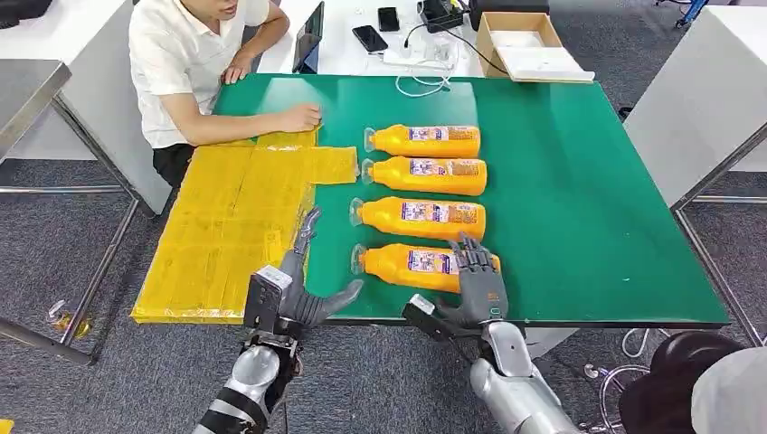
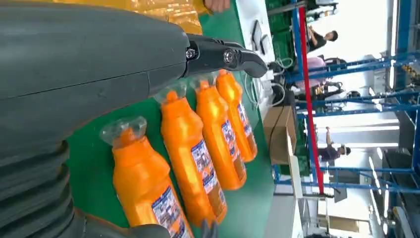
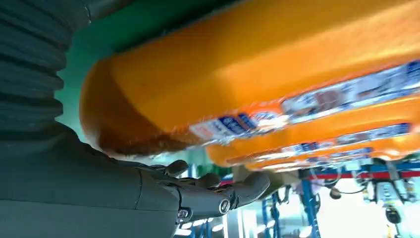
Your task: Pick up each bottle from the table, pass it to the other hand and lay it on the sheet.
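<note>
Four orange bottles lie side by side on the green table [image 1: 579,208], caps toward the yellow sheet [image 1: 226,226]. My right hand [image 1: 477,282] rests over the base end of the nearest bottle [image 1: 411,264], fingers draped across it. The right wrist view shows this bottle [image 3: 257,74] close against my right hand [image 3: 99,193], with the thumb [image 3: 223,196] still apart from it. The bottle lies on the table. My left hand [image 1: 303,280] hovers open at the sheet's near right edge, fingers spread, holding nothing. In the left wrist view, my left hand [image 2: 89,69] has the bottle row [image 2: 188,153] beyond it.
A person [image 1: 194,63] sits at the far left corner with one hand [image 1: 298,117] on the sheet's far end. A cardboard box [image 1: 529,45], phones and cables lie on the white table behind. The green table's front edge [image 1: 588,318] runs just ahead of my wrists.
</note>
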`<state>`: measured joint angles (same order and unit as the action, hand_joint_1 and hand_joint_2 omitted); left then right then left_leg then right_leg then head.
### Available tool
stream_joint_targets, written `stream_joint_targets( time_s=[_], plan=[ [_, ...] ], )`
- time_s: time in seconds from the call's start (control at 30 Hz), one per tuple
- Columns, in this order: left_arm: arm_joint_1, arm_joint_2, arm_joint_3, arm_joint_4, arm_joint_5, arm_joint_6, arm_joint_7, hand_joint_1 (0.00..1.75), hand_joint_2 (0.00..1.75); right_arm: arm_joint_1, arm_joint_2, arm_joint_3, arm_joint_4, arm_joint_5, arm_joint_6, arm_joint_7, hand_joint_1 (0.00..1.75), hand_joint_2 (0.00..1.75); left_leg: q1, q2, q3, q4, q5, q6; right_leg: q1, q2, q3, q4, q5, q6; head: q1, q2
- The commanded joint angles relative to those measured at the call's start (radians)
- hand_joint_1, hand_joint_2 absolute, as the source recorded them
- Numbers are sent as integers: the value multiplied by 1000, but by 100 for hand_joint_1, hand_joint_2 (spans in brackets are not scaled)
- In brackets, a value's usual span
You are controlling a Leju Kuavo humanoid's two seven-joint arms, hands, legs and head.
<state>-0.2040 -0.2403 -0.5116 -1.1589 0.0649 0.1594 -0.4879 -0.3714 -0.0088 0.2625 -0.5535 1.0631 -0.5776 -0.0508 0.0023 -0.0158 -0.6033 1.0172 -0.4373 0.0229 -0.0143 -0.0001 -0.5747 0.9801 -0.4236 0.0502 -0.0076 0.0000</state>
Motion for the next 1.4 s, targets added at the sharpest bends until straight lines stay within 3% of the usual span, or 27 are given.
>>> stream_joint_targets(
  time_s=[0.03,0.43,0.47,0.5,0.7,0.73,0.77,0.8,1.0,1.23,1.33,1.4],
  plan=[
    [-10,19,16,14,-13,2,11,0,175,-18,-15,37,49,50,-3,45,0,175,0,1,2,-1,0,-1,0,0,2,-1,0,-1,0,0],
    [-10,21,14,2,-21,-3,29,0,175,-28,-4,39,32,81,9,76,0,175,0,1,2,-1,0,-1,0,0,2,0,0,-2,0,0],
    [-8,21,15,1,-13,-14,43,0,175,-31,-1,37,33,86,28,87,0,175,0,1,2,-1,0,-1,0,0,2,0,0,-1,0,0],
    [-16,18,21,15,34,-69,98,0,175,-50,-10,16,81,69,174,131,0,175,0,2,3,-1,0,-1,0,1,2,0,0,-2,0,0],
    [-18,18,19,17,37,-76,102,0,175,-57,-9,15,95,65,216,139,0,175,0,1,5,-1,0,-1,0,-1,4,-1,0,-2,0,0],
    [-22,18,16,22,57,-103,116,0,175,-63,-13,9,106,55,258,148,16,175,0,0,4,-1,0,0,0,-1,3,-1,0,-1,0,0],
    [-30,19,13,31,71,-123,132,0,175,-70,-20,8,121,55,275,156,134,175,0,0,5,-1,0,0,0,-1,4,-1,0,-1,0,0],
    [-36,19,9,39,71,-129,138,0,175,-77,-28,15,136,66,290,162,168,175,0,1,5,-1,0,-1,0,-1,4,-1,0,-2,0,0],
    [-51,15,-2,78,120,-200,195,0,175,-103,-56,27,177,103,343,210,175,175,0,-1,7,-1,2,0,0,-4,5,-2,1,-2,0,0],
    [-24,37,-9,34,159,-235,229,0,175,-36,-74,17,150,110,359,225,175,175,0,-3,10,-3,2,0,1,-5,9,-4,2,-2,0,0],
    [-24,39,-15,26,153,-232,230,0,175,-18,-74,13,147,108,363,221,175,175,0,-4,10,-2,2,1,1,-5,9,-4,2,-1,0,0],
    [-22,43,-21,18,142,-224,227,0,175,-6,-68,-15,130,76,336,165,175,175,0,-4,11,-3,2,0,1,-5,9,-4,2,-2,0,0]
  ],
)
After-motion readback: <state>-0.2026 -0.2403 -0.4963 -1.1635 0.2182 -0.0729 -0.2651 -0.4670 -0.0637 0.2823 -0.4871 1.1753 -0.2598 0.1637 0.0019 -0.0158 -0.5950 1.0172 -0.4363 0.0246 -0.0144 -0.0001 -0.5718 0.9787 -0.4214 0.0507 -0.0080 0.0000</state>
